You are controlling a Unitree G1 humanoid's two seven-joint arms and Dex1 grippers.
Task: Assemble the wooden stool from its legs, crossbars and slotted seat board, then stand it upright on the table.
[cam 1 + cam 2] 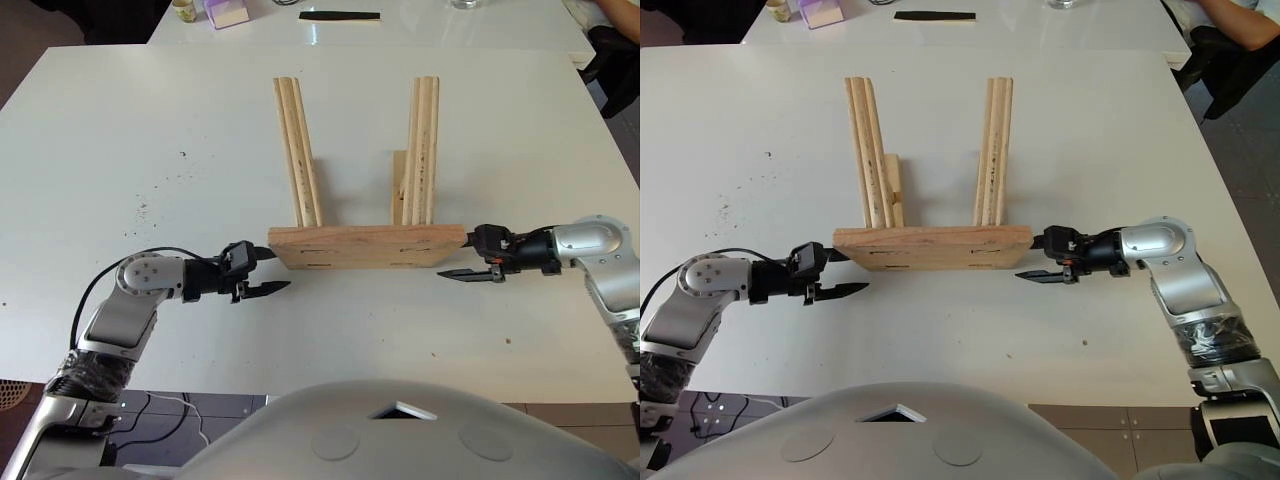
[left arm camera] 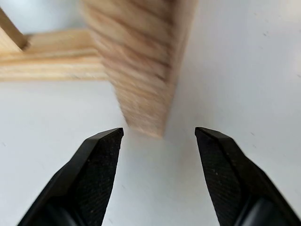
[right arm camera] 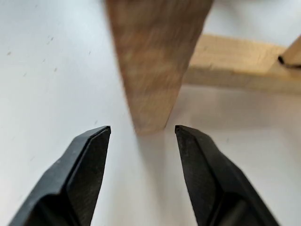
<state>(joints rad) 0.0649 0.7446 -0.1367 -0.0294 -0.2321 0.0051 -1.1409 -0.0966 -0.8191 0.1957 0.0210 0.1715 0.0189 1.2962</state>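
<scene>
Left eye view: left pincer [image 1: 277,269], right pincer [image 1: 453,256] flank seat board [image 1: 365,246].

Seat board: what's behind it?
Behind the seat board, the left legs and right legs lie along the table, with a short wooden piece beside the right ones. The board hides their joints.

Left hand [image 1: 277,268], right hand [image 1: 453,256], both open

Black strip [image 1: 340,16], lavender box [image 1: 226,12] and small jar [image 1: 184,10] on the far white table [image 1: 430,25] behind
</scene>
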